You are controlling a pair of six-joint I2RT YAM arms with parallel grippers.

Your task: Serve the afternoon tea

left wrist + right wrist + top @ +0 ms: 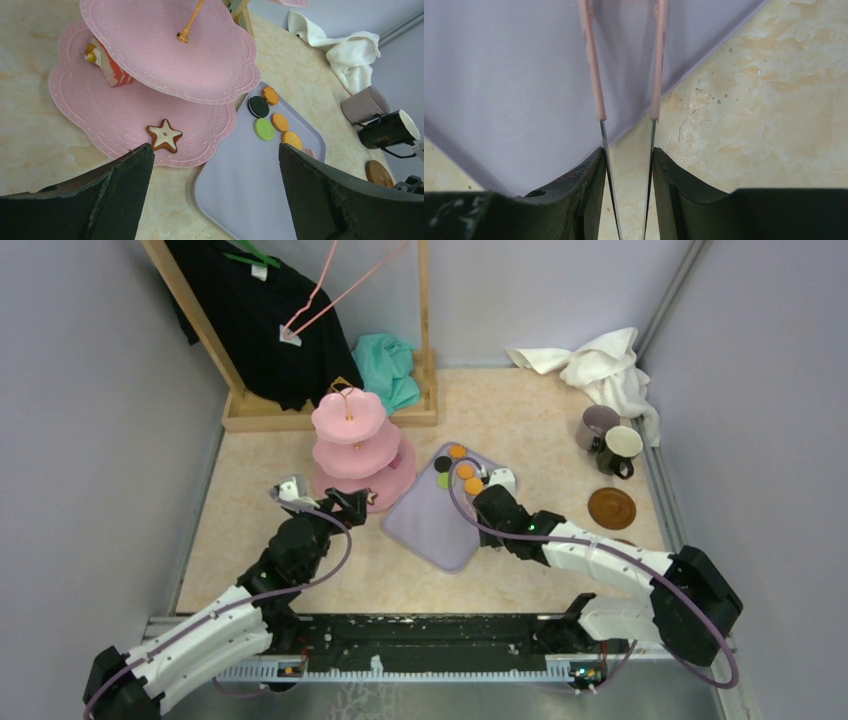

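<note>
The pink three-tier stand (350,435) (150,60) carries a brown star (163,135) and a red cake piece (107,65) on its bottom tier. My left gripper (345,505) (215,150) hangs open and empty just in front of that tier. Orange (465,471) (280,122), green (263,128) and black (258,106) rounds lie on the lilac tray (430,525) (499,75). My right gripper (490,485) (628,155) is shut on thin pink tongs (594,75), whose arms reach out over the tray; their tips are out of view. A mauve mug (597,426), a dark cream-lined mug (620,450) and a brown saucer (611,507) stand at the right.
A wooden clothes rack (240,390) with a black garment (255,310) stands behind the stand, with a teal cloth (390,365) at its foot. A white towel (600,365) lies in the back right corner. Grey walls close in on the left, right and back.
</note>
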